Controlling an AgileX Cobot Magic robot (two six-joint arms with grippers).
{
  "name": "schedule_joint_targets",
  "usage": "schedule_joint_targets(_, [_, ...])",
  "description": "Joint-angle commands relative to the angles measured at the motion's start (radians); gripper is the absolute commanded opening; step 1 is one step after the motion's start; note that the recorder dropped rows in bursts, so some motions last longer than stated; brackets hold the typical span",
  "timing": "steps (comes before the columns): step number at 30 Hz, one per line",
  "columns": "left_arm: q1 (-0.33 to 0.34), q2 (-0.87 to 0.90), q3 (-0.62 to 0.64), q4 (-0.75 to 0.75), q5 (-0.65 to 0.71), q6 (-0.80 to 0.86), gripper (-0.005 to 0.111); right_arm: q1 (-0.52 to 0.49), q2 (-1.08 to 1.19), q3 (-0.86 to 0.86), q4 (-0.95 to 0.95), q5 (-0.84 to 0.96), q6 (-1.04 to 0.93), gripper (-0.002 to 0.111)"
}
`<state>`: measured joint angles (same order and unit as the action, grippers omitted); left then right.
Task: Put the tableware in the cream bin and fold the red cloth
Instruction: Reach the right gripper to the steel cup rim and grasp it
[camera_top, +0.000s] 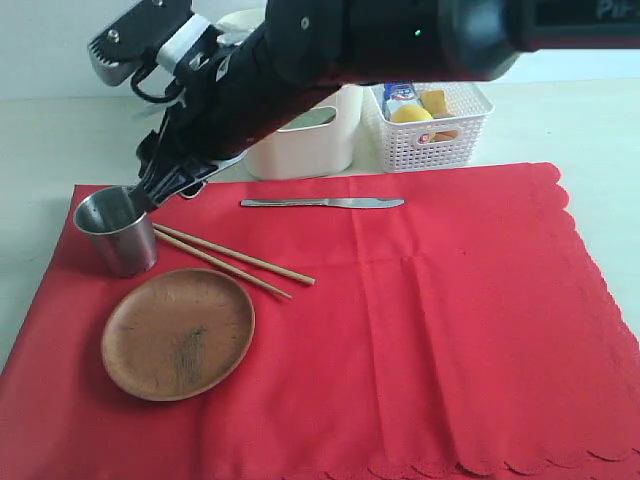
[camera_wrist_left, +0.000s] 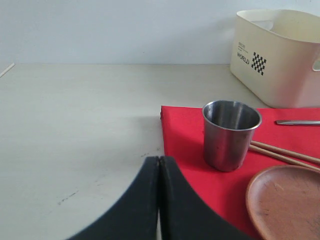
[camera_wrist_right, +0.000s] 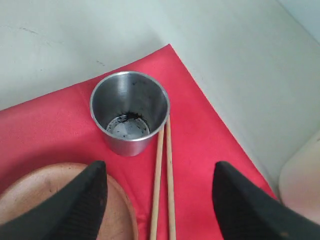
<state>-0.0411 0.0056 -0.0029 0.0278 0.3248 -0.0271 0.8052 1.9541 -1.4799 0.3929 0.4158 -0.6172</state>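
- Four pieces of tableware sit on the red cloth (camera_top: 420, 330). The steel cup (camera_top: 117, 232) stands upright at its back left corner, with the chopsticks (camera_top: 232, 261) just beside it. The wooden plate (camera_top: 178, 333) lies nearer the front, and the table knife (camera_top: 322, 203) lies towards the cream bin (camera_top: 300, 145).
- Collecting looks to be the step in hand, most likely with the cup as the target. Folding cannot sensibly begin while the cloth is loaded.
- The right gripper (camera_wrist_right: 159, 167) has reached across with its jaws wide apart and empty, above the chopsticks, and the cup is just ahead of it.
- The left gripper (camera_wrist_left: 159, 200) has its fingers pressed together on nothing, over the bare table (camera_wrist_left: 75, 125) just off the cloth's corner.
- The next move calls for bringing the open jaws astride the cup's wall and clamping squarely (thin steel may slip). Then the cup must be lifted clear and carried back to the bin.
- The exterior view alone shows the knife's full length and the white basket (camera_top: 430, 125). It puts the right claw's tip at the cup's rim, though contact cannot be told.
- Only the right wrist view looks down into the cup, where there is dark residue at the bottom.
- Only the left wrist view shows the left claw.
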Motion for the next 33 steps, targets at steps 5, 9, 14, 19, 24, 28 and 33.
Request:
schedule_joint_targets(5, [0.002,-0.006,0.003,0.007,-0.005,-0.002,0.0,0.09,0.107,-0.048,-0.019,-0.179,-0.073,0.06])
schedule_joint_targets(9, [0.002,-0.006,0.003,0.007,-0.005,-0.002,0.0,0.102,0.191,-0.172,-0.017,-0.11,-0.071,0.06])
schedule_joint_targets(14, [0.002,-0.006,0.003,0.007,-0.005,-0.002,0.0,0.107,0.277,-0.285,-0.028,0.014,-0.071,0.06])
schedule_joint_targets(19, [0.002,-0.006,0.003,0.007,-0.005,-0.002,0.0,0.107,0.352,-0.354,-0.028,0.051,-0.071,0.06])
schedule_joint_targets(24, [0.002,-0.006,0.003,0.007,-0.005,-0.002,0.0,0.107,0.37,-0.354,-0.038,0.053,-0.073,0.059])
schedule_joint_targets(28, [0.002,-0.006,0.003,0.007,-0.005,-0.002,0.0,0.107,0.383,-0.354,-0.036,0.053,-0.103,0.051])
schedule_joint_targets(33, [0.002,-0.006,0.003,0.007,-0.005,-0.002,0.0,0.107,0.386,-0.354,-0.036,0.049,-0.121,0.025])
